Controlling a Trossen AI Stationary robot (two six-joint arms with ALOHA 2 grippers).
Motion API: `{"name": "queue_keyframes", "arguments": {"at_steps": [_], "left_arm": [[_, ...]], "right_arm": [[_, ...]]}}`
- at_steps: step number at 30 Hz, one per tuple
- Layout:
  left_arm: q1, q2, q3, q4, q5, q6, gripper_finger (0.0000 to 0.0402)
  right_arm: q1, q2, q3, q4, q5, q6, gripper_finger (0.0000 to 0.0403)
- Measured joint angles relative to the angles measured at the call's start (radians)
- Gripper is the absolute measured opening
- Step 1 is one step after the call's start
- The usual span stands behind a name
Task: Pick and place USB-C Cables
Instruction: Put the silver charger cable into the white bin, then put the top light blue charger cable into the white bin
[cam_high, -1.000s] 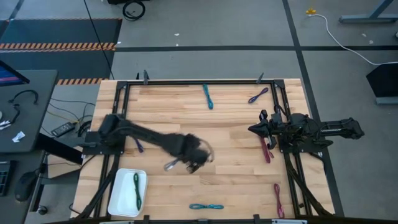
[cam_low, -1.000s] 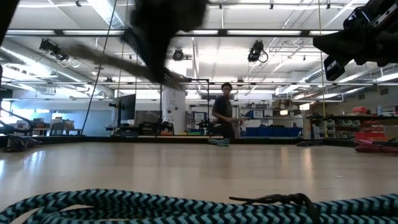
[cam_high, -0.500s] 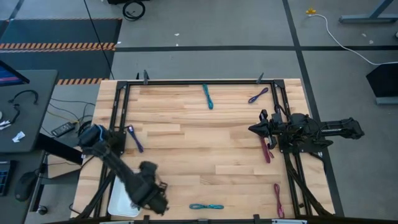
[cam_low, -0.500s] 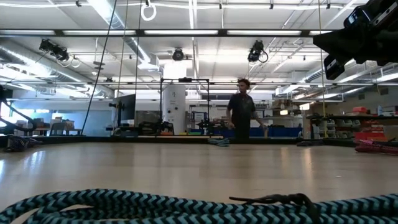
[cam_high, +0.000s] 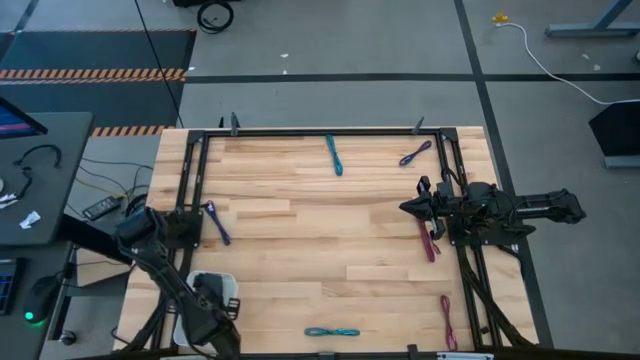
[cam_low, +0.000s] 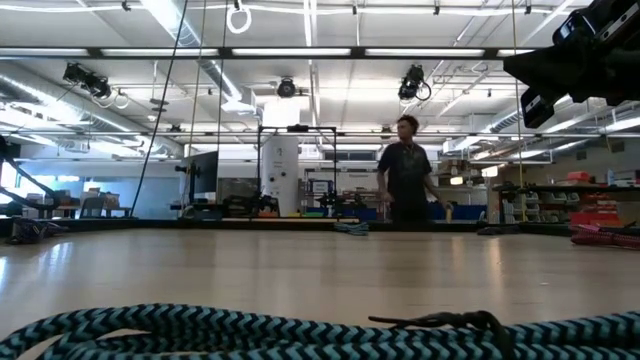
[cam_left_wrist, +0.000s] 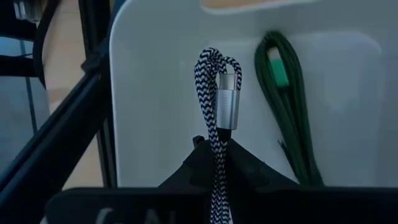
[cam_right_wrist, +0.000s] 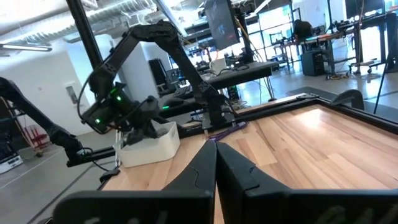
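Note:
My left gripper (cam_left_wrist: 214, 148) hangs over the white tray (cam_left_wrist: 155, 93) at the table's near left corner (cam_high: 186, 322) and is shut on a grey black-and-white braided USB-C cable (cam_left_wrist: 216, 93). A green cable (cam_left_wrist: 289, 112) lies flat in the tray. My right gripper (cam_right_wrist: 216, 157) is shut, holds nothing and hovers at the table's right side (cam_high: 405, 208). Loose cables lie on the table: teal (cam_high: 333, 155), purple (cam_high: 415, 153), blue-purple (cam_high: 217, 222), two magenta (cam_high: 428, 240) (cam_high: 446, 320) and teal (cam_high: 332, 331). My left gripper pinches the folded grey cable bundle between its two fingers, a little behind the silver plug (cam_left_wrist: 217, 138), coming from above and pointing down. The looped end with the plug (cam_left_wrist: 227, 99) sticks out past the fingertips over the tray floor; I cannot tell whether it touches the tray.
A black frame rail (cam_left_wrist: 56, 155) runs beside the tray's outer wall. In the low view a teal braided cable (cam_low: 250, 330) lies close in front of the camera. A person (cam_low: 408, 180) stands in the room beyond the table. Bare wood lies in the table's middle (cam_high: 320, 240).
My left arm has swung from the table's middle toward the near left corner, carrying the grey cable, and has tipped down over the white tray. The right arm has kept still. The person in the background has walked to the right.

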Motion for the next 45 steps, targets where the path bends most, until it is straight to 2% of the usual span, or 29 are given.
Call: {"name": "queue_keyframes", "arguments": {"at_steps": [5,9,13,20,22,24,28,30,32,34,40,42,45], "left_arm": [[0.000,0.000,-0.042,0.008,0.000,-0.001,0.0031],[0.000,0.000,-0.045,0.010,0.031,-0.002,0.0051],[-0.002,0.000,-0.045,0.031,0.090,0.011,0.0100],[-0.022,-0.053,-0.035,0.024,0.085,0.015,0.0209],[-0.025,-0.067,-0.005,0.012,0.000,0.002,0.0229],[-0.024,-0.068,0.033,0.004,-0.182,-0.002,0.0242],[-0.016,-0.065,0.054,0.085,-0.722,0.043,0.0247],[0.003,-0.055,0.054,0.154,-1.015,0.130,0.0243],[0.036,-0.046,0.054,0.225,-1.225,0.244,0.0236],[0.089,-0.041,0.054,0.303,-1.300,0.381,0.0227],[0.329,-0.012,0.053,0.516,-1.348,0.788,0.0196],[0.428,0.006,0.053,0.605,-1.345,0.954,0.0188],[0.583,0.037,0.053,0.725,-1.271,1.182,0.0179]], "right_arm": [[0.000,0.000,0.000,0.000,0.000,0.000,0.0011],[0.000,0.000,0.000,0.000,0.000,0.000,0.0011],[0.000,0.000,0.000,0.000,0.000,0.000,0.0011],[0.000,0.000,0.000,0.000,0.000,0.000,0.0011],[0.000,0.000,0.000,0.000,0.000,0.000,0.0011],[0.000,0.000,0.000,0.000,0.000,0.000,0.0011],[0.000,0.000,0.000,0.000,0.000,0.000,0.0011],[0.000,0.000,0.000,0.000,0.000,0.000,0.0011],[0.000,0.000,0.000,0.000,0.000,0.000,0.0011],[0.000,0.000,0.000,0.000,0.000,0.000,0.0011],[0.000,0.000,0.000,0.000,0.000,0.000,0.0011],[0.000,0.000,0.000,0.002,0.001,0.000,0.0011],[0.000,0.000,0.000,0.008,0.000,0.000,0.0011]]}}
